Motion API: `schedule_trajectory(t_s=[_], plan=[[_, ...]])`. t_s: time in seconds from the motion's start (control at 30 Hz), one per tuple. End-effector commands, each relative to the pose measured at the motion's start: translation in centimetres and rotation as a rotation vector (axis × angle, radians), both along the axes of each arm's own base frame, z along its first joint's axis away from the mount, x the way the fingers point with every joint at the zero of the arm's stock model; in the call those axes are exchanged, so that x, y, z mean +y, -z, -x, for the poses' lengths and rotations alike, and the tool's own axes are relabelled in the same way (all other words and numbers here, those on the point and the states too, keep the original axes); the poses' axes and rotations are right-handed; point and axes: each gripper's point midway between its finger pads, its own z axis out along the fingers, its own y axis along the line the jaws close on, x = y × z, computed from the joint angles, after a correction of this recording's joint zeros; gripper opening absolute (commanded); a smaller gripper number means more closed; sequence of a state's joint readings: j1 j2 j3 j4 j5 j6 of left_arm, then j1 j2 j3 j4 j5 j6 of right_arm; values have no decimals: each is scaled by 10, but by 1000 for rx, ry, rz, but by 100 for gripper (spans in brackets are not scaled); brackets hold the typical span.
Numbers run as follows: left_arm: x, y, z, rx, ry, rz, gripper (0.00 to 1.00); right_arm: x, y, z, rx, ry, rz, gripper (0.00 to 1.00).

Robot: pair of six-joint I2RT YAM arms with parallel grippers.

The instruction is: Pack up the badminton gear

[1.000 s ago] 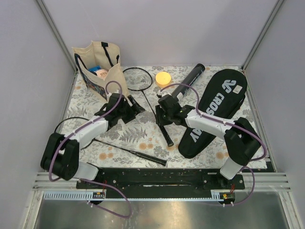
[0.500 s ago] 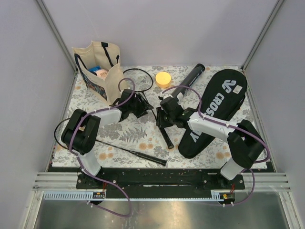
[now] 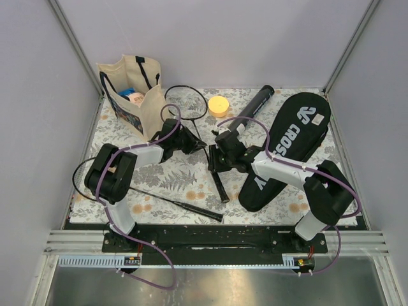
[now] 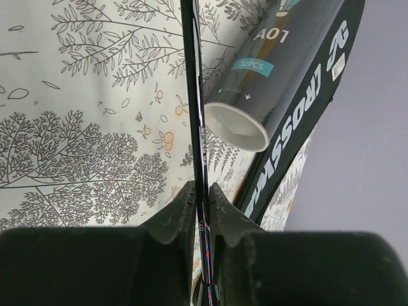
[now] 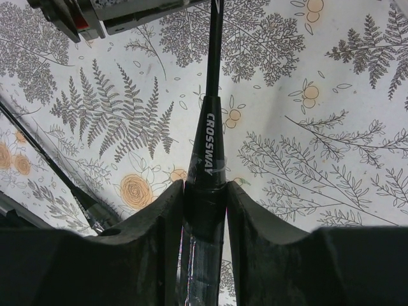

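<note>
One thin black racket [image 3: 187, 102] lies between both arms, its round head near the tote bag. My left gripper [image 3: 196, 144] is shut on its thin shaft [image 4: 197, 115], about halfway down. My right gripper [image 3: 217, 167] is shut on the thick handle [image 5: 205, 210], below the "CROSSWAY" lettering. A second racket [image 3: 175, 203] rests flat at the front left, with its shaft [image 5: 51, 167] also in the right wrist view. The long black tube [image 3: 255, 105] lies at the back, its open end [image 4: 237, 127] facing my left gripper [image 4: 203, 191]. The black cover [image 3: 290, 143] lies at the right.
A beige tote bag [image 3: 131, 89] with dark handles stands at the back left, with small items inside. A round yellow object [image 3: 218, 105] sits between the racket head and the tube. White walls enclose the flowered mat [image 3: 172, 178] on three sides.
My left gripper has moved right onto the racket shaft and shut on it. The right gripper has kept its hold on the handle, and the racket has shifted slightly.
</note>
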State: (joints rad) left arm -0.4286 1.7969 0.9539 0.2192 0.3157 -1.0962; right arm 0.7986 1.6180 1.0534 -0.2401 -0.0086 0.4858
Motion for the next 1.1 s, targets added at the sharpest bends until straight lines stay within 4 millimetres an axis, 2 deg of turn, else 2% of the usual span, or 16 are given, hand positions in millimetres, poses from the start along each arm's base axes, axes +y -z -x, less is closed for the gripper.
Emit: schedule_trajectory(t_s=[0.0,0.07,0.2,0.27,0.47,0.6,0.7,0.83,0.9,1.07], plan=[[-10,-32,-1,-114,47,66,0,13,-41,2,-97,-64,-86,49],[-8,-38,0,-136,52,60,0,7,-40,1,-105,-60,-67,60],[-8,-55,6,-183,74,80,0,2,-57,7,-107,-101,-125,74],[-7,-65,9,-216,83,90,0,0,-72,13,-102,-135,-194,77],[-9,-109,25,-351,124,175,0,-5,-110,29,-34,-219,-557,78],[-11,-146,38,-453,147,265,0,2,-122,41,7,-280,-667,78],[-17,-169,49,-515,175,322,0,11,-136,47,11,-326,-793,78],[-22,-190,62,-574,201,400,0,18,-134,49,67,-340,-883,74],[-22,-196,66,-590,205,422,0,19,-133,51,85,-344,-916,68],[-22,-194,67,-593,201,422,0,17,-137,53,91,-335,-998,45]])
